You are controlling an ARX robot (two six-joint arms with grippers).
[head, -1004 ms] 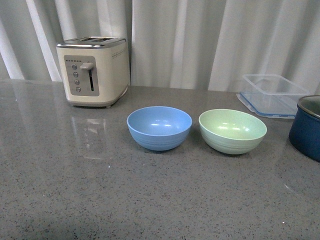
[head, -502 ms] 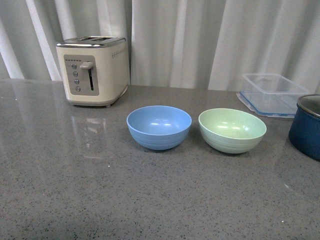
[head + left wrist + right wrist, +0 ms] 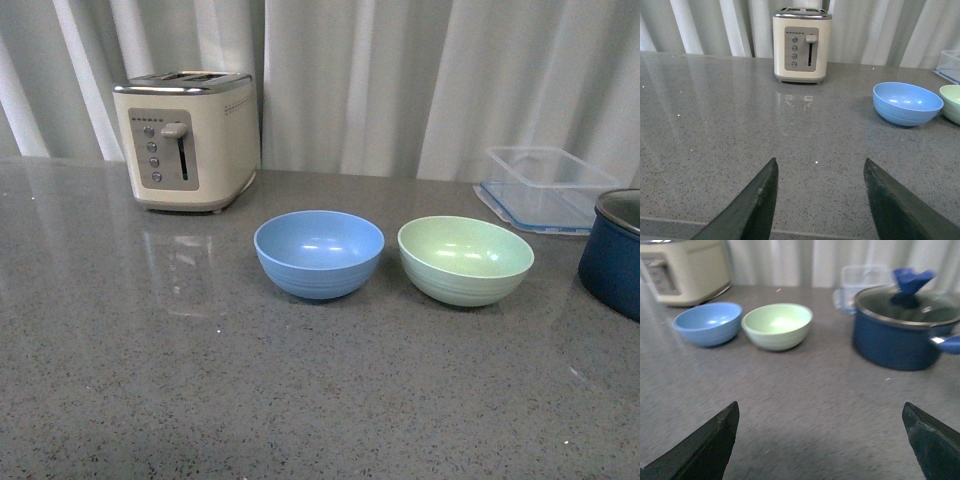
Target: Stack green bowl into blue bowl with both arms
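Beginning the approach, with jaws spread wide and empty on both left gripper (image 3: 820, 163) and right gripper (image 3: 820, 406), well short of the bowls. Sitting upright on the grey countertop (image 3: 200, 400): green bowl (image 3: 465, 260), just right of blue bowl (image 3: 318, 254), narrowly apart. Next, likely: reaching for the green rim, pinching, lifting clear, lowering centred into the blue.

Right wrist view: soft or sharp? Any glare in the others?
Right wrist view: blurred throughout, navy pot edges smeared. Front view: sharp, toaster mirrored in the glossy counter. Left wrist view: sharp, highlights inside the blue bowl.
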